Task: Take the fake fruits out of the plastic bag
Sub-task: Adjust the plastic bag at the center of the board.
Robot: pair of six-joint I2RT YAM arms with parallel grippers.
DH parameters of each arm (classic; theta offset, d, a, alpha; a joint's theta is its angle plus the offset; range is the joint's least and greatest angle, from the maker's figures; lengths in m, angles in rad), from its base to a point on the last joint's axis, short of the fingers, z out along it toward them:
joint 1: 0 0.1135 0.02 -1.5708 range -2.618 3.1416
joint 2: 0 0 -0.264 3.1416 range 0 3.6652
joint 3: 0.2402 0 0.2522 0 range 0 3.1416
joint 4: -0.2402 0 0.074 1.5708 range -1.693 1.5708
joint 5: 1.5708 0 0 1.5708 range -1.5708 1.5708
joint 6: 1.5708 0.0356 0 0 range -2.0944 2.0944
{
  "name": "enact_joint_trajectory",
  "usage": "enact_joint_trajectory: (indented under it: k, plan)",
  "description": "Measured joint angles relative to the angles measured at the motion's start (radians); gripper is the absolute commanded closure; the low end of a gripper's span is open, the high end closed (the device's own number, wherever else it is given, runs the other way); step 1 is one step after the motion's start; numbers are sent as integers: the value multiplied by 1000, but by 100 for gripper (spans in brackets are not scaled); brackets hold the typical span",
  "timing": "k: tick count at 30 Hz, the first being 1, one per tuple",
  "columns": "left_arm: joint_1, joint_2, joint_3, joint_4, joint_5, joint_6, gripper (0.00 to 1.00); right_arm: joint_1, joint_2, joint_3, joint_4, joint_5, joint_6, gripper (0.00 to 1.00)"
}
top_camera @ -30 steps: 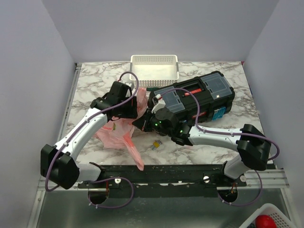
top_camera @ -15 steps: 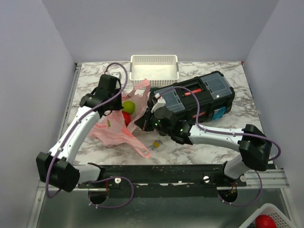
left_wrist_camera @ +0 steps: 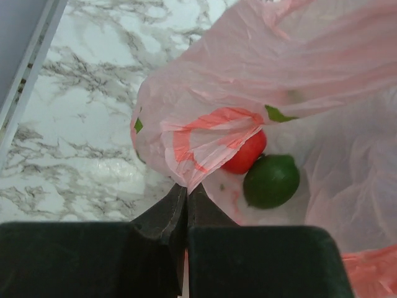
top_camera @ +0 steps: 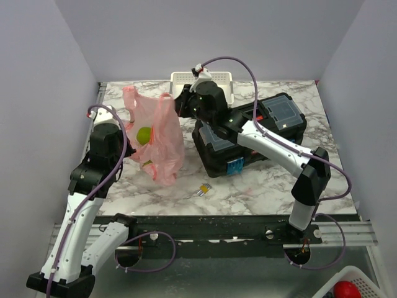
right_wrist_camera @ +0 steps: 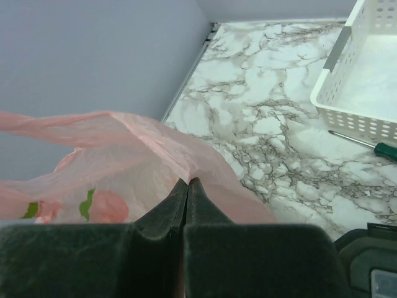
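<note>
The pink plastic bag (top_camera: pixel 160 139) hangs stretched between my two grippers over the left part of the marble table. My left gripper (top_camera: pixel 128 149) is shut on a fold of its lower left side (left_wrist_camera: pixel 211 133). My right gripper (top_camera: pixel 178 107) is shut on its upper edge (right_wrist_camera: pixel 124 146), near the white basket. A bright green fruit (top_camera: pixel 144 135) shows through the film. In the left wrist view, a red fruit (left_wrist_camera: pixel 248 155) and a green fruit (left_wrist_camera: pixel 271 180) lie together inside the bag, just beyond the shut fingertips (left_wrist_camera: pixel 177 205). A third fruit is not visible.
A black toolbox (top_camera: pixel 273 124) lies right of the bag under my right arm. The white perforated basket (top_camera: pixel 217 79) stands at the back, with a green-handled screwdriver (right_wrist_camera: pixel 379 149) beside it. A small yellow clip (top_camera: pixel 203 190) lies near the front edge.
The left gripper has shut on the bag. Both arms have lifted the bag off the table and drawn it back and left, the right gripper rising toward the basket.
</note>
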Motion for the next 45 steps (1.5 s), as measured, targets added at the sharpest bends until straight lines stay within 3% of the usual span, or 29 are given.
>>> enact_joint_trajectory:
  k: [3, 11, 16, 18, 23, 32, 36, 38, 43, 45]
  plan:
    - [0, -53, -77, -7, 3, -33, 100, -8, 32, 49, -41, -26, -29, 98]
    - [0, -198, -282, -26, 132, -142, 100, 2, 27, -85, -167, -54, -40, 53]
    - [0, -248, -323, -36, 206, -190, 90, 18, -39, -106, -258, -63, -70, 32]
    - [0, -260, -330, -37, 219, -203, 78, 33, -99, -105, -285, -59, -85, 25]
    - [0, -278, -352, -28, 259, -215, 31, 73, -250, -112, -303, -40, -92, 13]
    - [0, -279, -323, -14, 400, -141, 7, 78, -386, -330, -177, -175, -57, 3]
    - [-3, -252, -274, -12, 452, -93, 9, 79, -386, -468, -64, -303, -10, 3]
    - [-4, -220, -256, -10, 461, -77, 11, 79, -386, -518, -4, -346, 13, 10]
    - [-9, -140, -243, -20, 449, -71, 4, 88, -386, -573, 98, -350, 51, 51]
    - [-10, -137, -243, -21, 438, -64, 1, 95, -386, -599, 135, -340, 57, 74]
